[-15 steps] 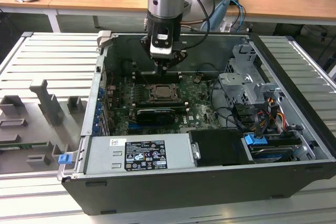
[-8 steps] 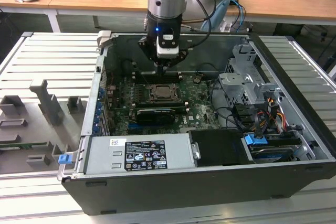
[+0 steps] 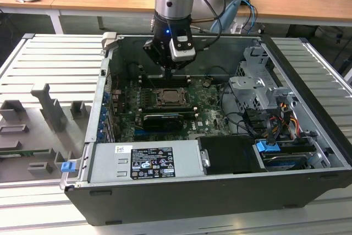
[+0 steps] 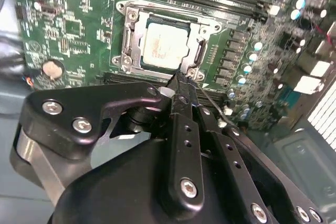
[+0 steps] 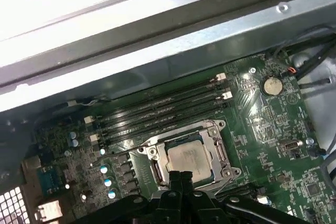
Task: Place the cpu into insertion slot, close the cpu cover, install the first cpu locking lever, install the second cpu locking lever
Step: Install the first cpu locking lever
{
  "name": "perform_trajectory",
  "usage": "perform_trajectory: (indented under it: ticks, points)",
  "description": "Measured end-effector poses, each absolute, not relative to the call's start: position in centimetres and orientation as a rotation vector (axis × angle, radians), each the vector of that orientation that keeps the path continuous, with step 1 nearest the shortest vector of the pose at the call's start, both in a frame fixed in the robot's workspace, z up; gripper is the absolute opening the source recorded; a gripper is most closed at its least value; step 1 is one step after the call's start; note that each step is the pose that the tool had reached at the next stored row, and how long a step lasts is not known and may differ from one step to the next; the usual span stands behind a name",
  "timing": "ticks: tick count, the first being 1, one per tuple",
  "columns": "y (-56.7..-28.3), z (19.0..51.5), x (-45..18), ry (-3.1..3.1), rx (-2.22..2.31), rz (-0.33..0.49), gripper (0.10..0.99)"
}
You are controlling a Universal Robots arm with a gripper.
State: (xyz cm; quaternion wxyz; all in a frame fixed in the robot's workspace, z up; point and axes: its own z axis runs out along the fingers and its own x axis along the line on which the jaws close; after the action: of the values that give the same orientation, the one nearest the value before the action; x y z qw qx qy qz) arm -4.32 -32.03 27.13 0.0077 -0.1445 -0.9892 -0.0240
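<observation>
Over green motherboard, my black gripper hovers just beside socket, fingers pressed together, gripping nothing. Silvery-grey square cpu seated in black-framed insertion slot. Silver metal cpu cover frame lies flat around chip.

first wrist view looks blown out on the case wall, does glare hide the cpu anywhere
In the first wrist view the case wall is washed white, but the cpu is legible; in the second wrist view its top shines pale; the exterior view is evenly lit.

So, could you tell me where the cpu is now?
The cpu sits in the insertion slot, beside the memory slots, just beyond the gripper in both wrist views.
</observation>
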Motion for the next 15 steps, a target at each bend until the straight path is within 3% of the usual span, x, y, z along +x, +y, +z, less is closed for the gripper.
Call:
perform_trajectory:
  ticks: [15]
  points:
    - [-32.03, 27.11, -4.45, -3.142, 0.061, -0.064, 0.106]
